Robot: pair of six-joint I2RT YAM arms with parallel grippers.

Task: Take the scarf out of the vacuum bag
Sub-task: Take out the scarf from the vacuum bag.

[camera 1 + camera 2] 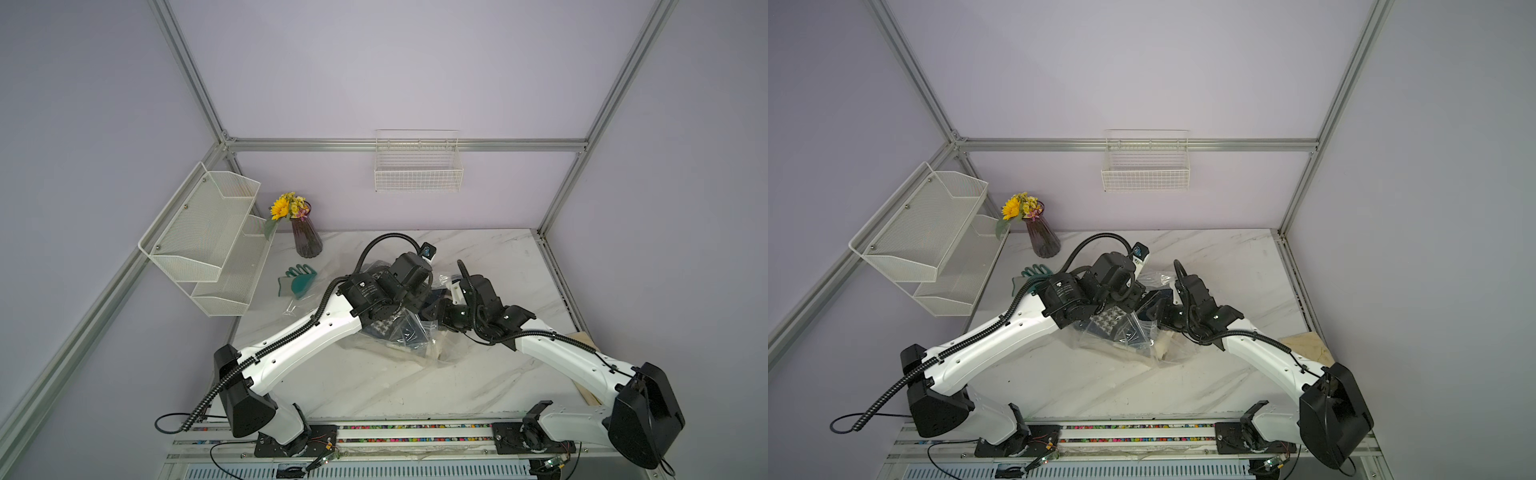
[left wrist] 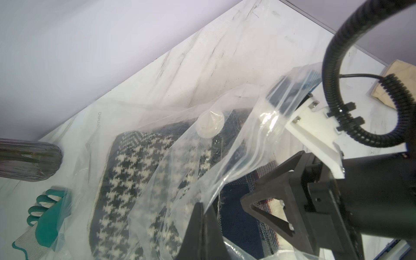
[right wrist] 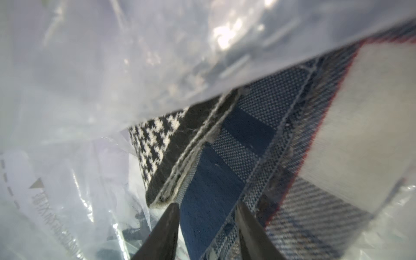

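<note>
the vacuum bag (image 1: 446, 352) lay crumpled on the marble table (image 1: 374, 386) between the two arms, with the green gloves (image 1: 297, 282) just beside it. its white valve cap (image 2: 209, 126) faced up over a houndstooth scarf (image 2: 135, 168) inside. the left gripper (image 2: 203, 207) had its jaws pressed together on the bag's upper film. the right gripper (image 3: 207, 204) sat inside the bag's mouth, jaws apart, straddling a blue plaid scarf (image 3: 225, 175) that lay beside the houndstooth one, both within the plastic. the view was too close and blurred to tell whether its fingers touched the cloth.
</note>
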